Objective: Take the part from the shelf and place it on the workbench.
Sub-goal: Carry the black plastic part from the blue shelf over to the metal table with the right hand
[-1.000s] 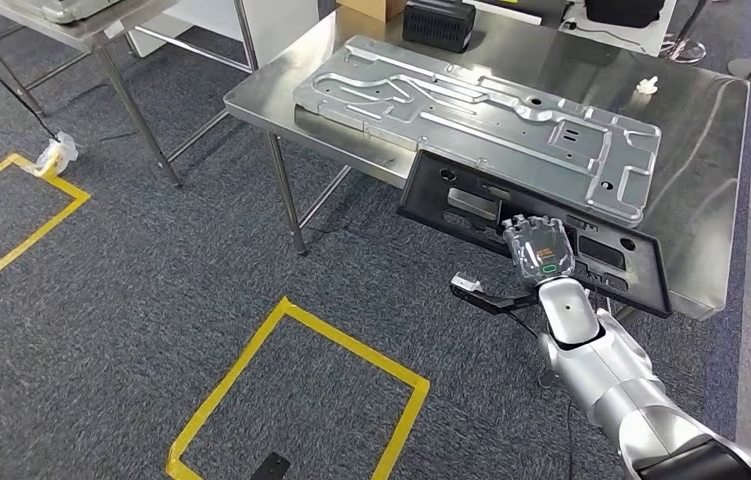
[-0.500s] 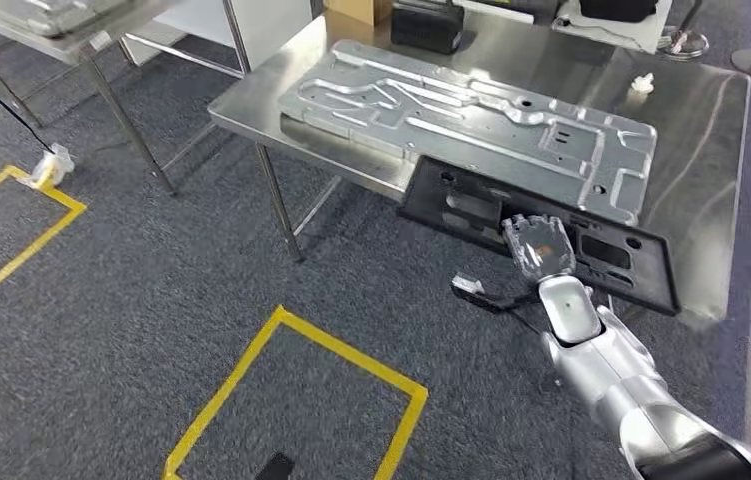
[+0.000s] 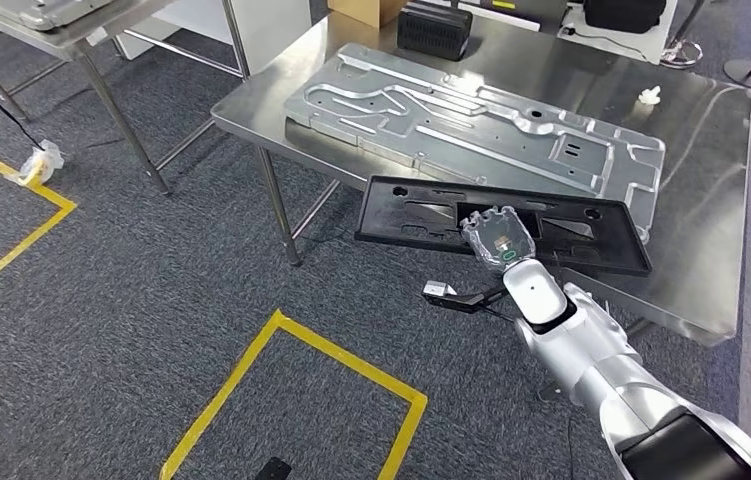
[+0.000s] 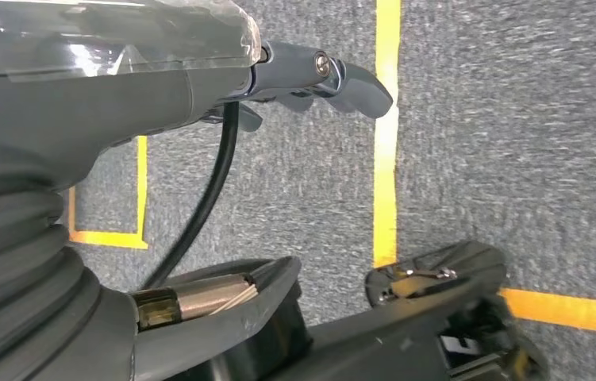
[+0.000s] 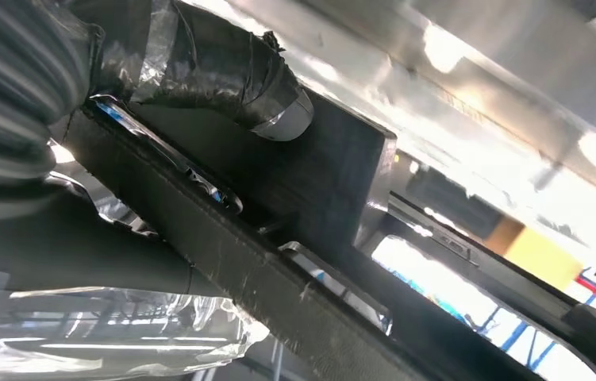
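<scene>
- Right hand [image 3: 498, 238] gripped the long black plastic panel [image 3: 421, 210] along its near edge.
- Panel hung over the steel bench [image 3: 711, 150] front, beside a stamped metal plate [image 3: 471, 120].
- Left hand [image 4: 199, 71] held nothing.

Right arm [image 3: 601, 365] extended forward, right hand [image 3: 499, 238] gripping, fingers [image 3: 481, 217] curled.

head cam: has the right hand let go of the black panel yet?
No, the right hand grips the black panel at its near edge, and part of the panel overhangs the steel workbench.
</scene>
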Controlling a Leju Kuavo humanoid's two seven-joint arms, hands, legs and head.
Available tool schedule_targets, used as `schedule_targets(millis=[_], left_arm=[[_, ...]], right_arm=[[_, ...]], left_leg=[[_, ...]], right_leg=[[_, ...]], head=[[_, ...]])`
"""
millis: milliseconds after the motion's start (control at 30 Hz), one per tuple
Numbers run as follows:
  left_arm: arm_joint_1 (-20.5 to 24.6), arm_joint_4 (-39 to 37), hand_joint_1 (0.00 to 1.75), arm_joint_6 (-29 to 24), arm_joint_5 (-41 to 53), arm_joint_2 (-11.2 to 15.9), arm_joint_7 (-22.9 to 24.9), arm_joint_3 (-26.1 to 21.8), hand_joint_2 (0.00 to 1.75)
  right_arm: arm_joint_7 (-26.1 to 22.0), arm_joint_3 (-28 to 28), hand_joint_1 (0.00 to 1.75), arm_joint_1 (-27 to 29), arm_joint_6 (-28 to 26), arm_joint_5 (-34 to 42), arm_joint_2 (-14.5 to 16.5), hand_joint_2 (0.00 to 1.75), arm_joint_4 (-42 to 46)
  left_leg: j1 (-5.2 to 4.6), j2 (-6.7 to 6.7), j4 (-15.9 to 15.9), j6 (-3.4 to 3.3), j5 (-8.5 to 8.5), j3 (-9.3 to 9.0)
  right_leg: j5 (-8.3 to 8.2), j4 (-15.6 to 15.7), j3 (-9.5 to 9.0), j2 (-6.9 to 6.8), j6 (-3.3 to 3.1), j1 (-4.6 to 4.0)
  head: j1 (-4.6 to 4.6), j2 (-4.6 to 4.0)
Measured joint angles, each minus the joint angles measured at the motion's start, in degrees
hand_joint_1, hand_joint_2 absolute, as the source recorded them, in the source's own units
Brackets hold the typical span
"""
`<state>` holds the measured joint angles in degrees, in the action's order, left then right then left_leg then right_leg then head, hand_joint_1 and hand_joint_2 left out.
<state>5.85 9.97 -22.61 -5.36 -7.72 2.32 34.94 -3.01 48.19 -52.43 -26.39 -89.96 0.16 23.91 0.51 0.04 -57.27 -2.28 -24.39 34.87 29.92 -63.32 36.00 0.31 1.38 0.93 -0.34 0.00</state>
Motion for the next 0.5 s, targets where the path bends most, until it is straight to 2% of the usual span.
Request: schedule_targets(millis=[67, 100, 133, 167, 233, 267, 300, 333, 433, 500], left_arm=[[0.0, 0.0, 0.00, 0.0, 0.0, 0.0, 0.0, 0.0, 1.75], [-0.1, 0.0, 0.00, 0.0, 0.0, 0.0, -0.1, 0.0, 1.75], [-0.1, 0.0, 0.00, 0.0, 0.0, 0.0, -0.1, -0.1, 1.75], [-0.2, 0.0, 0.00, 0.0, 0.0, 0.0, -0.1, -0.1, 1.75], [-0.4, 0.0, 0.00, 0.1, 0.0, 0.0, -0.1, -0.2, 1.75], [-0.4, 0.0, 0.00, 0.1, 0.0, 0.0, -0.1, -0.3, 1.75], [-0.4, 0.0, 0.00, 0.1, 0.0, 0.0, -0.1, -0.3, 1.75], [-0.4, 0.0, 0.00, 0.1, 0.0, 0.0, -0.2, -0.4, 1.75], [-0.6, 0.0, 0.00, 0.1, -0.1, 0.0, -0.2, -0.5, 1.75], [-0.6, 0.0, 0.00, 0.0, -0.1, 0.0, -0.2, -0.5, 1.75]], right_arm=[[-0.1, 1.1, 1.75, -0.3, 0.4, 0.0, 0.0, 1.75, -0.1], [-0.1, 1.6, 1.75, -0.2, 0.5, 0.0, 0.1, 1.75, -0.2], [-0.1, 2.1, 1.75, -0.2, 0.6, 0.0, 0.1, 1.75, -0.3], [-0.1, 2.5, 1.75, -0.1, 0.7, 0.0, 0.1, 1.75, -0.4], [-0.1, 3.1, 1.75, -0.2, 0.7, 0.0, 0.1, 1.75, -0.5], [0.0, 3.4, 1.75, -0.3, 0.7, 0.0, 0.1, 1.75, -0.5], [0.0, 3.7, 1.75, -0.5, 0.7, 0.0, 0.1, 1.75, -0.5], [0.0, 3.9, 1.75, -0.5, 0.8, 0.0, 0.1, 1.75, -0.6], [0.5, 4.3, 1.75, -0.7, 0.7, 0.1, 0.1, 1.75, -0.6], [1.0, 4.4, 1.75, -1.0, 0.5, 0.4, 0.0, 1.75, -0.7]], left_leg=[[-0.12, 0.00, 0.1, -0.42, -0.33, -0.42], [-0.14, -0.04, 0.0, -0.53, -0.57, -0.61], [-0.14, -0.12, -0.1, -0.56, -0.87, -0.84], [-0.13, -0.22, -0.2, -0.52, -1.23, -1.14], [-0.09, -0.40, -0.8, -0.19, -2.20, -1.76], [-0.19, -0.43, -1.2, 0.10, -2.69, -1.87], [-0.27, -0.43, -1.4, 0.40, -3.04, -1.81], [-0.34, -0.42, -1.6, 0.72, -3.25, -1.69], [-0.38, -0.24, -2.4, 1.58, -3.82, -1.52], [-0.30, -0.08, -6.5, 2.22, -5.49, 0.37]], right_leg=[[2.53, -7.2, 4.06, -0.02, 0.12, -0.02], [2.92, -10.0, 5.91, -0.03, 0.21, 0.00], [2.30, -11.0, 6.99, -0.05, 0.30, 0.05], [0.57, -9.9, 7.00, -0.07, 0.35, 0.13], [-4.01, -3.3, 4.71, -0.23, 0.30, 0.28], [-5.49, -0.1, 3.38, -0.32, 0.19, 0.19], [-5.97, 1.8, 2.53, -0.37, -0.04, 0.08], [-5.68, 2.6, 2.19, -0.36, -0.30, -0.07], [-5.12, 3.5, 1.64, -0.08, -1.21, 0.01], [-4.79, 3.9, 0.67, 0.00, -1.89, 0.31]], head=[[0.04, 0.00], [0.04, 0.00], [0.04, 0.00], [0.06, 0.00], [0.06, 0.00], [0.09, 0.00], [0.08, 0.00], [0.08, 0.00], [0.01, 0.00], [-0.10, 0.00]])
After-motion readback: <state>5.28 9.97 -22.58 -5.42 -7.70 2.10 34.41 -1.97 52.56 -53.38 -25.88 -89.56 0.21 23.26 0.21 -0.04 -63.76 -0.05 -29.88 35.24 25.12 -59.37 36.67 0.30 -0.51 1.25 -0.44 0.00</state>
